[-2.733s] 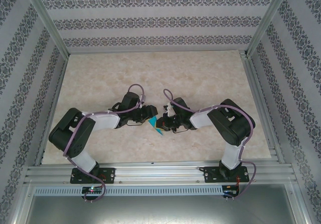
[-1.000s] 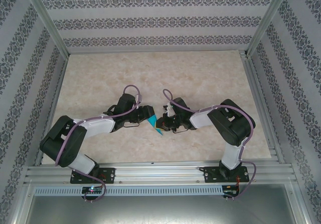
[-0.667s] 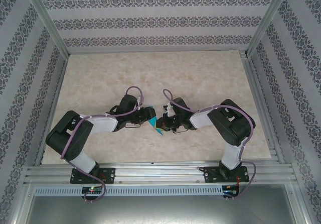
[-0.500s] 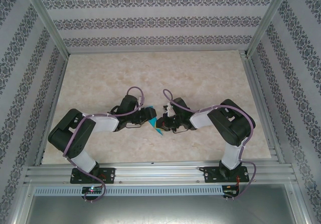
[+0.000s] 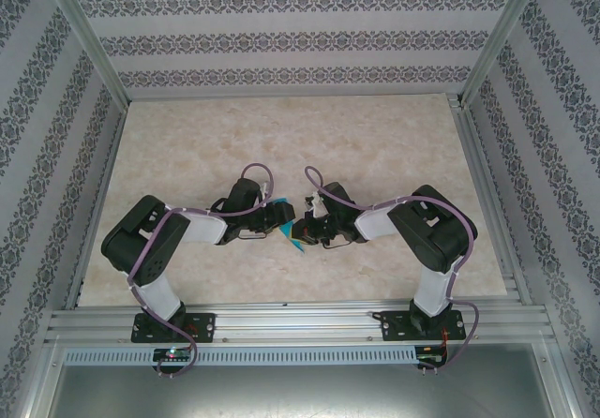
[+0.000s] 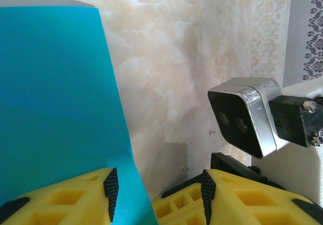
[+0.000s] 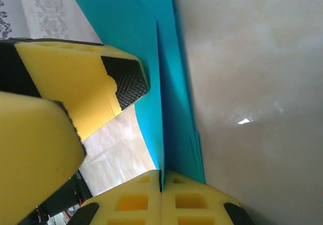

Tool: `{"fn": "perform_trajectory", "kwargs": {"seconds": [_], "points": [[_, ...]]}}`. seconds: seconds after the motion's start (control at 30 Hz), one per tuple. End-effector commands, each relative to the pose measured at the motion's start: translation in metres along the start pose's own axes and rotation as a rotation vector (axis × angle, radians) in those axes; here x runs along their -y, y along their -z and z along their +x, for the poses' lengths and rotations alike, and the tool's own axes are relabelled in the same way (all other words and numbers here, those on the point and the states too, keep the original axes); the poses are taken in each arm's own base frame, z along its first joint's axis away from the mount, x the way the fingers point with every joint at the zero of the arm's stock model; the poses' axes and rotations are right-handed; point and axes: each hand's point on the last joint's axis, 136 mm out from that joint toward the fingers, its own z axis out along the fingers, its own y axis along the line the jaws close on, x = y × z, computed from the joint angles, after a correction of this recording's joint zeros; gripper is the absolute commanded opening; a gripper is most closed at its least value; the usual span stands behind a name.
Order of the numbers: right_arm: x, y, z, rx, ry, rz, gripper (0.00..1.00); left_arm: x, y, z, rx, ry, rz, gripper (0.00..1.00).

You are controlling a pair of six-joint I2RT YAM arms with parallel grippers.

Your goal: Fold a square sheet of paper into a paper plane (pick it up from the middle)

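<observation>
Paper: the turquoise paper (image 7: 146,43) stands on edge between the two wrists, over the middle of the marble table (image 5: 281,137). It is already folded into layers, and from above a pointed corner pokes out towards the near edge.
Right gripper: the right gripper (image 7: 161,177) is pinched tight on the folded edge, with the layers pressed flat between its yellow fingers.
Left gripper: the left gripper (image 6: 157,184) is about half spread and clamps nothing. A free edge of the paper runs up between its fingers, and one black pad (image 7: 125,81) sits right by the paper's face. I cannot tell whether the pad touches it.
Weight: next to nothing, I'd say, so one pinch carries it easily.
Stiffness: a single layer looks limp and likely to sag or curl. The stacked folds and creases should hold their line far better.
Surface: smooth and plain, and it may slide between soft pads if they close lightly or at an angle.
Fragility: any stray squeeze leaves a lasting crease, and two grippers pulling against each other could tear an edge.
Where to hold: on the layered part close to a crease, flat between the pads and near the right-hand pinch rather than out at the floppy free edge.
Caution: the left fingers should close squarely on the face, otherwise the sheet may buckle.
</observation>
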Motion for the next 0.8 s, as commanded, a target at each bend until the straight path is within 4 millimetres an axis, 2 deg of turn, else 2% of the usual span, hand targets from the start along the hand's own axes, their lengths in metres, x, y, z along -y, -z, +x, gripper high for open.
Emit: {"fn": "perform_trajectory", "kwargs": {"seconds": [0.0, 0.2, 0.47, 0.77], "points": [[0.069, 0.003, 0.018, -0.004, -0.141, 0.222, 0.04, -0.019, -0.010, 0.009, -0.024, 0.005, -0.070, 0.50], [0.049, 0.013, 0.013, 0.021, -0.112, 0.190, 0.13, -0.035, -0.008, 0.017, -0.035, 0.028, -0.118, 0.49], [0.021, 0.030, 0.015, 0.032, -0.056, 0.138, 0.18, -0.036, -0.009, 0.017, -0.042, 0.029, -0.125, 0.48], [0.025, 0.020, 0.030, -0.031, -0.039, 0.141, 0.14, -0.036, -0.009, 0.018, -0.047, 0.038, -0.123, 0.48]]}}
